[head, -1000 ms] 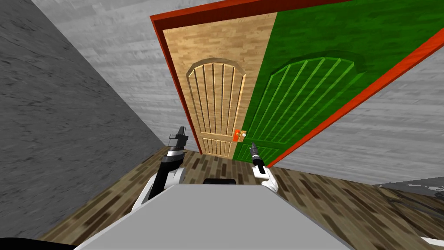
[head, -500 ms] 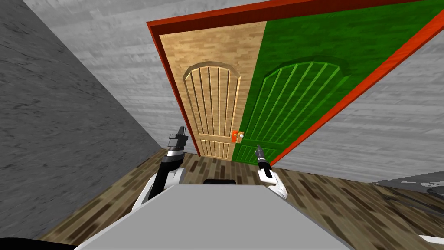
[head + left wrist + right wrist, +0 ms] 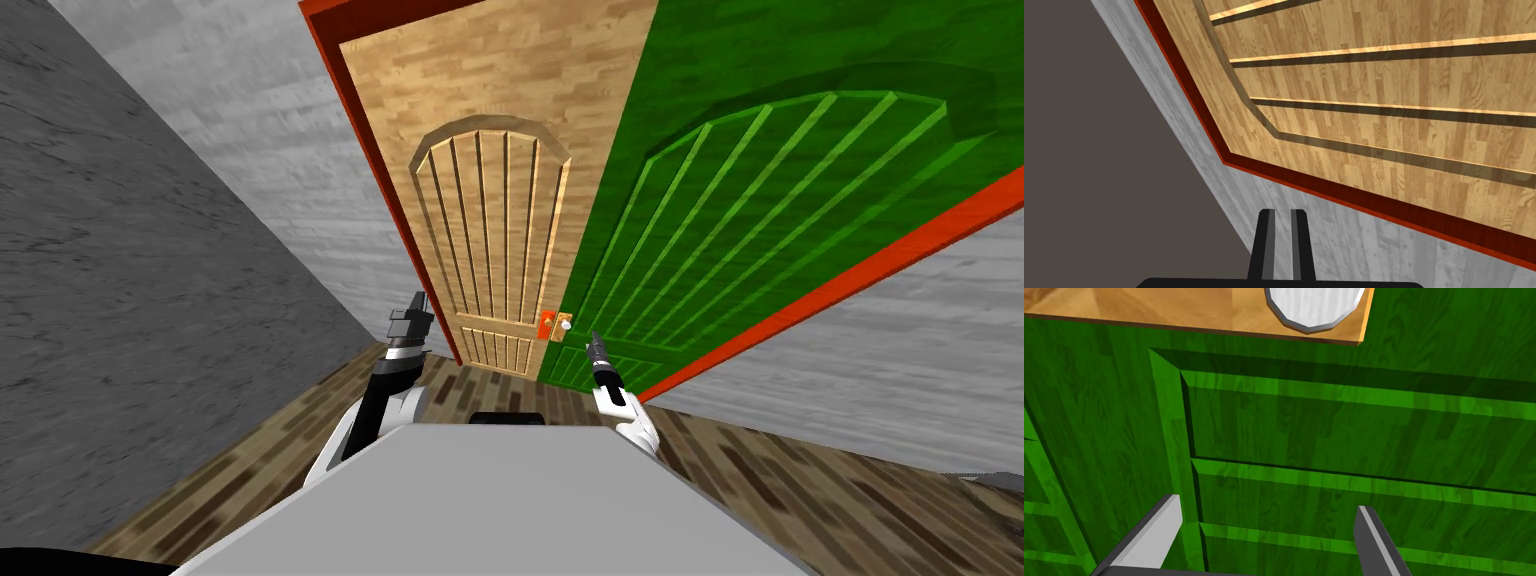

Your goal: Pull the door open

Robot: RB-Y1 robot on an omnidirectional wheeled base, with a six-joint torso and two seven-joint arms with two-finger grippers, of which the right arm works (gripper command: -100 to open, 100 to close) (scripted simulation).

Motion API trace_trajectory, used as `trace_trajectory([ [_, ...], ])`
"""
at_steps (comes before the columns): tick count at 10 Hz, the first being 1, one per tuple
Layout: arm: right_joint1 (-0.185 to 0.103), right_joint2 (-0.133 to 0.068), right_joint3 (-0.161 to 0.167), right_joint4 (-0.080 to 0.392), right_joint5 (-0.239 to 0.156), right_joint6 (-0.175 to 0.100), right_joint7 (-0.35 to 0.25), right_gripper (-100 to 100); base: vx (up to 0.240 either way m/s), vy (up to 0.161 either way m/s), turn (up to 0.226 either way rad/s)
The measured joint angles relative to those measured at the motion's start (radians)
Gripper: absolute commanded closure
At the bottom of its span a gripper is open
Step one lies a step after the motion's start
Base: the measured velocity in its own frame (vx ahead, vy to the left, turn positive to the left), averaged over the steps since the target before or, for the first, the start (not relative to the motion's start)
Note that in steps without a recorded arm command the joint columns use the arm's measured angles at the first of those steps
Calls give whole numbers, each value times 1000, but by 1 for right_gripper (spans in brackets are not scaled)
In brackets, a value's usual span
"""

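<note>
1. Two pincers face two door leaves. Furthest left, the left pincer (image 3: 418,302) is raised beside the grey wall (image 3: 150,260). Its fingers are clenched together on nothing and point toward the red frame (image 3: 372,180).
2. Next comes the tan door (image 3: 490,230), lying flush in the frame, with an orange plate (image 3: 547,325) at its inner edge.
3. The white knob (image 3: 566,323) sits just right of that plate, at the near edge of the green door (image 3: 760,200). This is likely the leaf to pull.
4. The right pincer (image 3: 594,345) is near the green panels and just below the knob, its fingers released, spread and empty. Its wrist view puts the knob ahead of the fingers but off the line between them.
5. Driving straight on would jab the blades into the flat panel instead of around the knob.
6. Thin blades on a smooth round knob may slide off under load.
7. Pulling straight back rather than along the hinge arc could strip the grip, and the leaf would swing toward my body.
</note>
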State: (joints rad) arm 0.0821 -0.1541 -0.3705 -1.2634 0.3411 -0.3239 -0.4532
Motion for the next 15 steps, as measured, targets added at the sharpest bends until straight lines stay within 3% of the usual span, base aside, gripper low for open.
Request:
trace_trajectory([
  [1,-15,13,12,5,2,-10,3,-100,214,109,209],
  [2,-18,22,34,-22,4,-3,-1,-100,149,119,73],
  [3,-32,26,42,-20,6,0,-2,-100,61,57,2],
  [4,-34,27,43,-19,6,0,-1,100,0,0,0],
  [10,-32,30,47,-18,6,0,-2,100,-21,-14,-17],
  [12,-22,10,42,-3,-7,-18,0,100,-195,-94,-234],
  [13,-8,-4,39,-15,-16,-2,-1,-100,-209,-26,-105],
  [15,5,-9,41,-22,-16,3,-8,-100,-207,47,44],
])
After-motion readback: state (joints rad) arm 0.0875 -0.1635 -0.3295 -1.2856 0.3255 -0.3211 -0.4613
